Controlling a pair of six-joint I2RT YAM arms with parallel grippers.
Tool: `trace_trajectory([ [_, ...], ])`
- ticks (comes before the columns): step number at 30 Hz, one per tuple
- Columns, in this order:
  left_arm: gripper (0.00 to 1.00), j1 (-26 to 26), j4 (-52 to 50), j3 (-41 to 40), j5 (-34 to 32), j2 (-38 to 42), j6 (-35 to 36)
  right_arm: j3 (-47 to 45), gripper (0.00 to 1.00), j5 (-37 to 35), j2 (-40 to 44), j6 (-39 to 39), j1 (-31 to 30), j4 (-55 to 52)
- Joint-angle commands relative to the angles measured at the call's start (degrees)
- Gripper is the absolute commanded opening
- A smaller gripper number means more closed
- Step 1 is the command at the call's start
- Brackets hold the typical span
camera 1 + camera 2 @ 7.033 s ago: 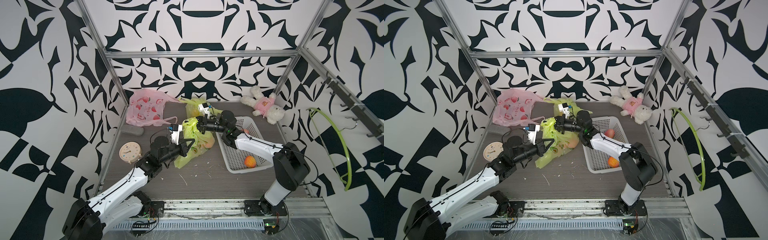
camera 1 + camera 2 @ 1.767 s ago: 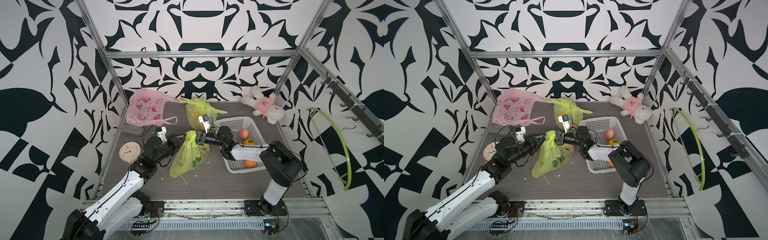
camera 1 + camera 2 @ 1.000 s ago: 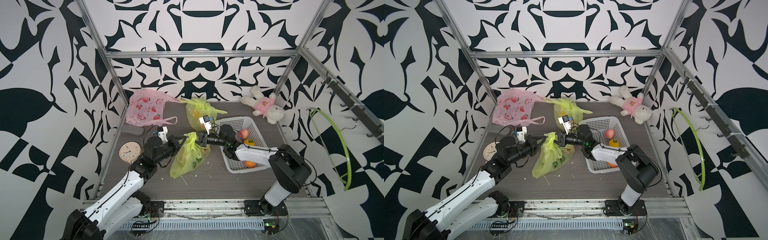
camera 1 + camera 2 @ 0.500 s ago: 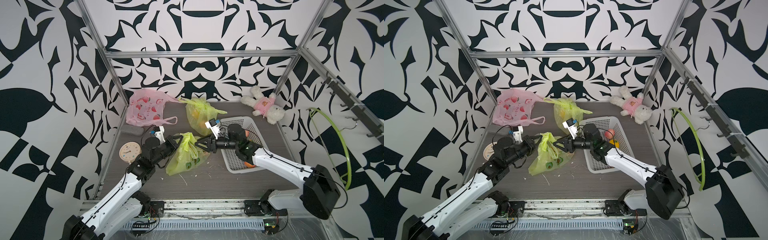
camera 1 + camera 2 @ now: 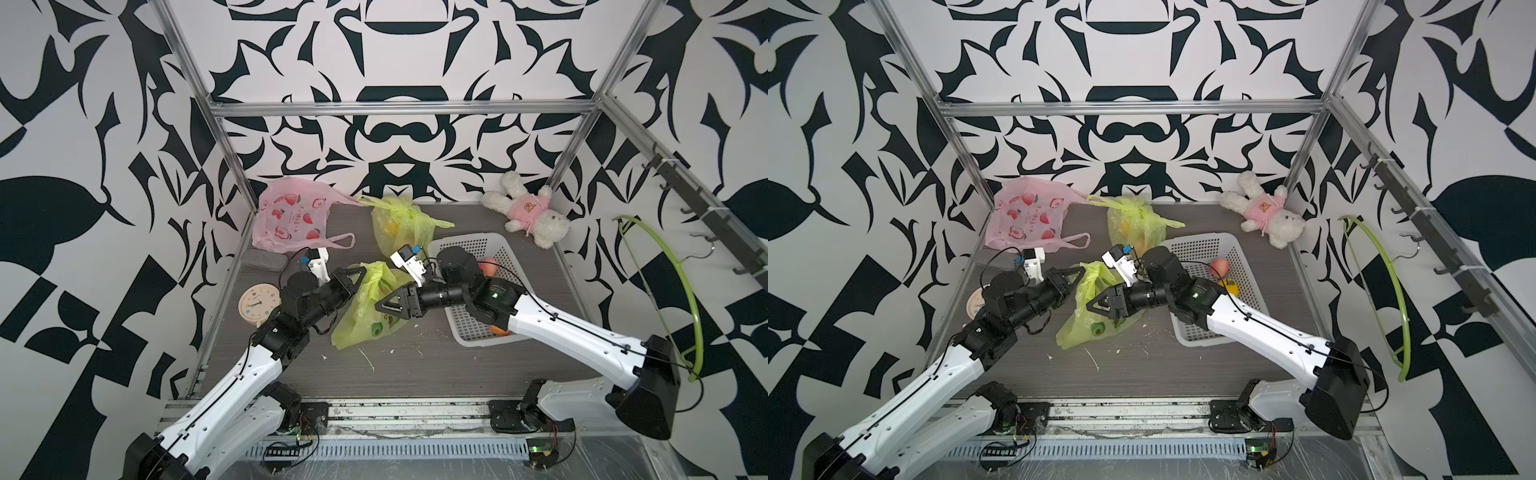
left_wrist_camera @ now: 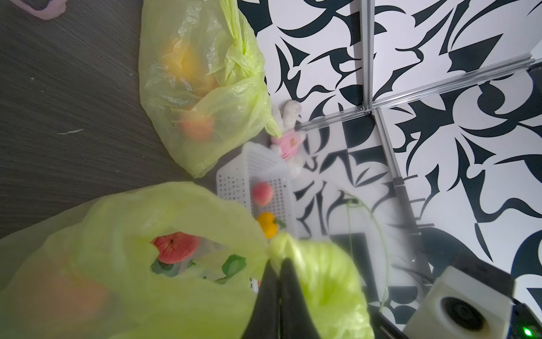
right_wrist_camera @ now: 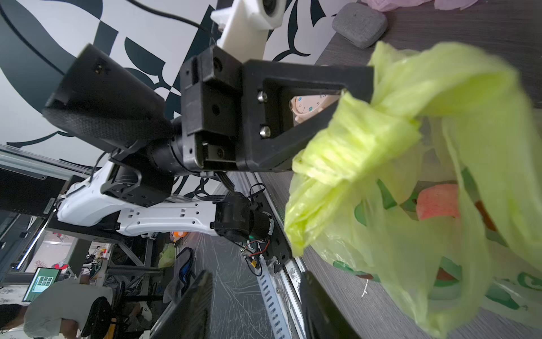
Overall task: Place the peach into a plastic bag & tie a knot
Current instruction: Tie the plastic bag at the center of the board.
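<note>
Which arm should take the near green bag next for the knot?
Likely right: the right gripper is open, empty, pointed at the near green bag; the left gripper is shut on the bag's bunched top.

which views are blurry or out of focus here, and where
Left wrist: the near green bag and the shut jaws are soft; the knotted bag farther off is sharp. Right wrist: that bag smeared at close range, left gripper crisp. Both top views: sharp, evenly lit.

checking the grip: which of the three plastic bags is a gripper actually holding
The printed green bag in mid-table: the left gripper is shut on its handle. The knotted green bag and the pink bag lie unheld behind it.
</note>
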State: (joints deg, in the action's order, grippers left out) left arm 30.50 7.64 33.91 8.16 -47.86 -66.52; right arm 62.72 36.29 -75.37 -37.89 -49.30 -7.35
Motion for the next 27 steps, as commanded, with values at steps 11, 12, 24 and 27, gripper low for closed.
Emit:
trace_trajectory([
  [11,0.0,-0.09,0.51,0.64,1.77,0.31,0.43,6.38,0.52,-2.42,-5.58,-1.45,0.31,-1.01],
  [12,0.0,-0.09,0.53,0.54,1.78,0.22,0.36,6.69,0.5,-2.22,-5.94,-1.57,0.3,-0.76],
  [24,0.0,-0.3,-3.74,2.73,-0.1,0.72,3.31,5.59,0.0,-1.66,-4.87,-1.15,0.22,-1.37],
  [27,0.0,-4.0,-11.53,8.34,0.17,0.39,8.22,0.35,0.0,-4.32,-0.67,-1.09,0.21,-1.61],
])
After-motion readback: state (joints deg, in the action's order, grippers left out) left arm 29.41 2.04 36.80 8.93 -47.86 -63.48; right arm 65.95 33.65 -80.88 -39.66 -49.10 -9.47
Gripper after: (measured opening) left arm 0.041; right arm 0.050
